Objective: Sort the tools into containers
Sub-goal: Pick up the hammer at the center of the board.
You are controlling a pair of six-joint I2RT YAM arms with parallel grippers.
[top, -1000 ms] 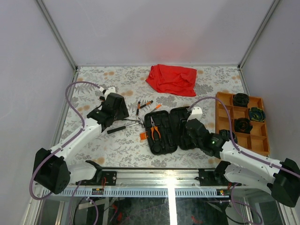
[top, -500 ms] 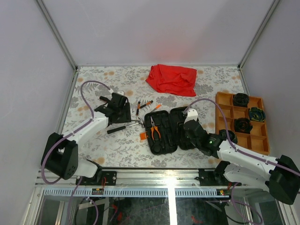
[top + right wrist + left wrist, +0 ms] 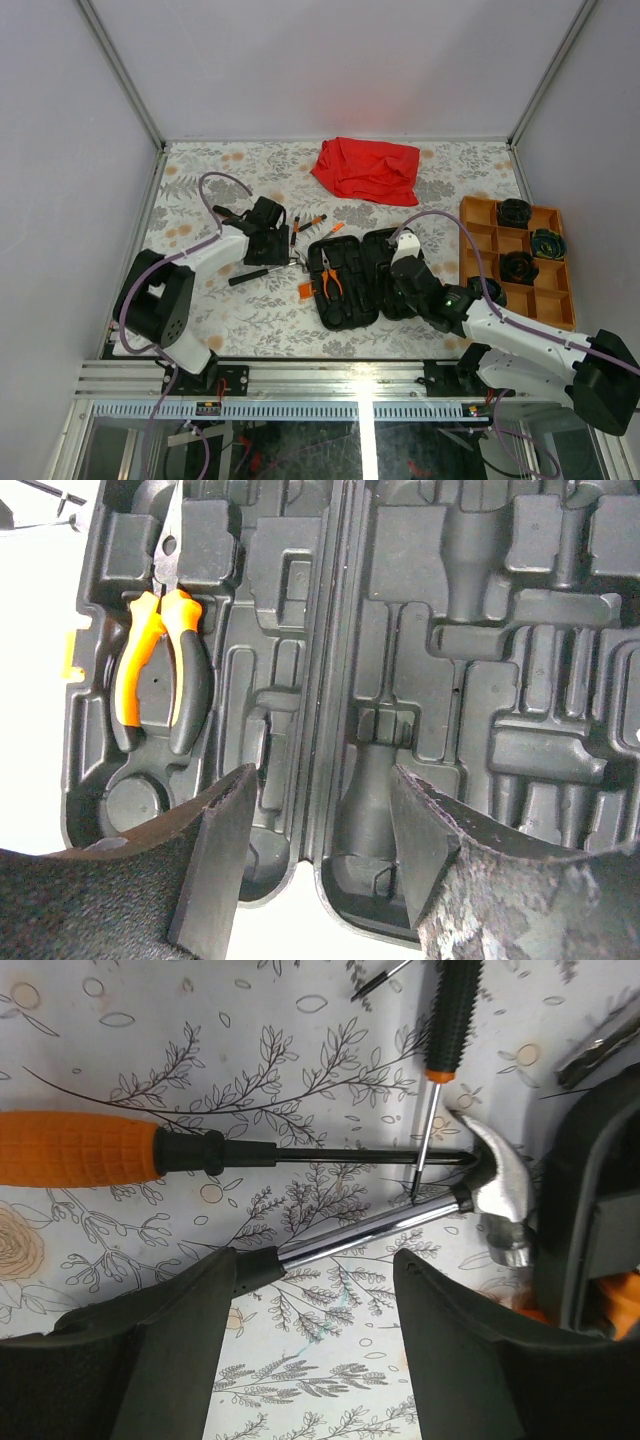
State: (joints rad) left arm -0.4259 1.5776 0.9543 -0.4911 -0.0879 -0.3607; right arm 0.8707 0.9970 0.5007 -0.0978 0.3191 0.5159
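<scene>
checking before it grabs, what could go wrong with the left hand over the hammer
The left hand is open across the hammer shaft, far from its steel head, so it may tip when lifted. The tip of the black-handled screwdriver reaches that shaft and may get dragged.

top: high, looking down | left wrist: close over hammer [image 3: 380, 1230] | right wrist: close over case [image 3: 420, 680]
</scene>
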